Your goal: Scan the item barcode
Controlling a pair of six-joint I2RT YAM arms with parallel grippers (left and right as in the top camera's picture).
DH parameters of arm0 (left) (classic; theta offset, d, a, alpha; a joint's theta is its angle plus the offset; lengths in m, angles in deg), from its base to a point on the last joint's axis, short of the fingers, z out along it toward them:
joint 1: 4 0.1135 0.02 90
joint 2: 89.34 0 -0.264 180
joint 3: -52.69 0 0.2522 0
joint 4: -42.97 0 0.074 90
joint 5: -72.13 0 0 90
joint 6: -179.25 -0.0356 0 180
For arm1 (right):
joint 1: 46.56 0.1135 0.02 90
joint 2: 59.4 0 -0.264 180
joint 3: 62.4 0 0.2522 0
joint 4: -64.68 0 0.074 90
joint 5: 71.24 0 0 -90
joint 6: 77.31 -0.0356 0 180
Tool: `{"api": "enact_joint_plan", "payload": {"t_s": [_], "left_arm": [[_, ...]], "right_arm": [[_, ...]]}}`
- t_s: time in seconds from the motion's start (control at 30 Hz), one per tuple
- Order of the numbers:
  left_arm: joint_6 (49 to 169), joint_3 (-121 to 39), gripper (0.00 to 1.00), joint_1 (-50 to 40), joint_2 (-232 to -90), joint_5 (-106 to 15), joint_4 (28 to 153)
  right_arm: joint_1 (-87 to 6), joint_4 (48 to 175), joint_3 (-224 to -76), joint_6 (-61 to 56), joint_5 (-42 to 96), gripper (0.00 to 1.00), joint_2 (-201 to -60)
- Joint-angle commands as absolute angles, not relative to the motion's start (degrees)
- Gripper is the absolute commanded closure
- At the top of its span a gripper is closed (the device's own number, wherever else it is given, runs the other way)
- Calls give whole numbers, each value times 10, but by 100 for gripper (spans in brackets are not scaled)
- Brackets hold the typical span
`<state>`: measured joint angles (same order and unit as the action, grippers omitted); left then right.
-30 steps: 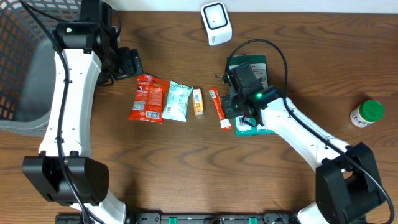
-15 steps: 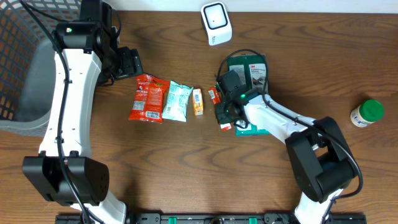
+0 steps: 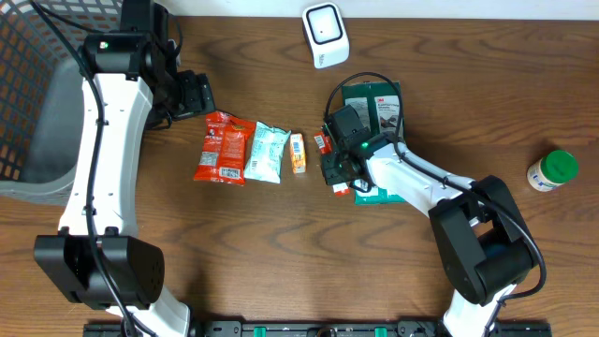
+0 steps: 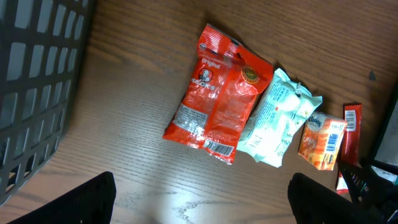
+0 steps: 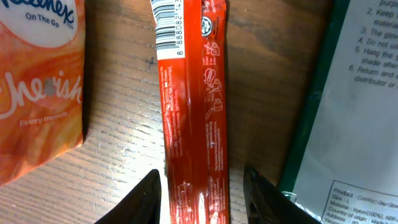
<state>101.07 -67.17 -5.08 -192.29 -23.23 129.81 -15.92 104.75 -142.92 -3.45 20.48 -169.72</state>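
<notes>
A slim red stick pack [image 5: 193, 112] lies flat on the wooden table, its barcode [image 5: 169, 28] facing up at the far end. My right gripper [image 5: 202, 193] is open and straddles the pack's middle, one finger on each side. From overhead, the right gripper [image 3: 335, 168] covers the middle of the red stick pack [image 3: 323, 142]. The white scanner [image 3: 325, 35] stands at the back of the table. My left gripper [image 3: 192, 95] hovers open over the table beside the basket, and in its wrist view the left gripper [image 4: 202, 199] holds nothing.
A red snack bag [image 3: 223, 148], a pale green pack [image 3: 268, 153] and an orange tissue pack [image 3: 298, 153] lie in a row left of the stick. A green package [image 3: 379, 108] lies to its right. A green-lidded bottle [image 3: 552, 170] stands far right, a dark basket [image 3: 28, 94] far left.
My right gripper has swung left over the red stick pack, come down and opened its jaws around it. The left arm has stayed put.
</notes>
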Motion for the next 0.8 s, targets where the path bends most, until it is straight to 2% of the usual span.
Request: {"api": "enact_joint_plan", "payload": {"t_s": [0.0, 0.23, 0.43, 0.77], "left_arm": [[1010, -671, 11, -49, -1924, -223, 1299], [1010, -671, 11, -49, -1924, -223, 1299], [1010, -671, 11, -49, -1924, -223, 1299], [1010, -671, 11, -49, -1924, -223, 1299]], "right_arm": [[-155, 1041, -1428, -40, 193, 62, -1702], [-173, 1041, -1439, -39, 266, 62, -1694], [-183, 1043, -1439, -18, 264, 61, -1694], [-203, 1038, -1439, -18, 259, 67, -1695]]}}
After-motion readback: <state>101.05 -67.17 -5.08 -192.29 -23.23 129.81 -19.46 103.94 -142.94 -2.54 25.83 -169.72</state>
